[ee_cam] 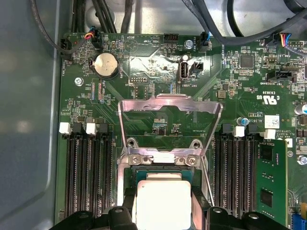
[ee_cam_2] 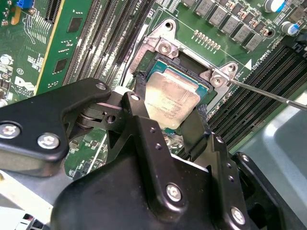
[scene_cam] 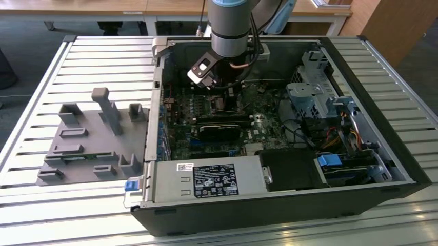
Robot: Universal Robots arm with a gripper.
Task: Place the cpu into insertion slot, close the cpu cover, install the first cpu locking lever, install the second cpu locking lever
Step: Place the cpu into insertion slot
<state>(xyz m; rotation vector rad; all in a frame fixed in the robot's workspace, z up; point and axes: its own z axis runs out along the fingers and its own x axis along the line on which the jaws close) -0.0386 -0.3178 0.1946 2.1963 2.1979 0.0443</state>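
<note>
I have my gripper (ee_cam_2: 170, 109) open around the chip (ee_cam_2: 168, 96), with my black fingers (ee_cam_2: 144, 120) at two opposite edges of it, not closed on it. The chip's plain silver top faces up. It lies level within the square socket (ee_cam_2: 163, 45) on the green board (ee_cam_2: 29, 72); I cannot tell whether it is fully seated or just above the bed.

In the first wrist view the chip (ee_cam: 163, 199) is between my fingertips. The cover (ee_cam: 170, 101) stands open, swung up on its hinge at one edge of the socket, and the board shows through its square window. A thin wire lever (ee_cam_2: 268, 94) juts out free from one corner of the socket, not latched down. Rows of dark memory slots (ee_cam: 88, 172) run along both sides of the socket, and a round coin battery (ee_cam: 106, 64) sits on the board beyond the raised cover.

In the exterior view my arm (scene_cam: 231, 25) reaches straight down into the open computer case (scene_cam: 383, 169), which lies on a slatted table (scene_cam: 41, 77). A grey rack (scene_cam: 89, 138) sits beside the case, toward the exterior view's left
</note>
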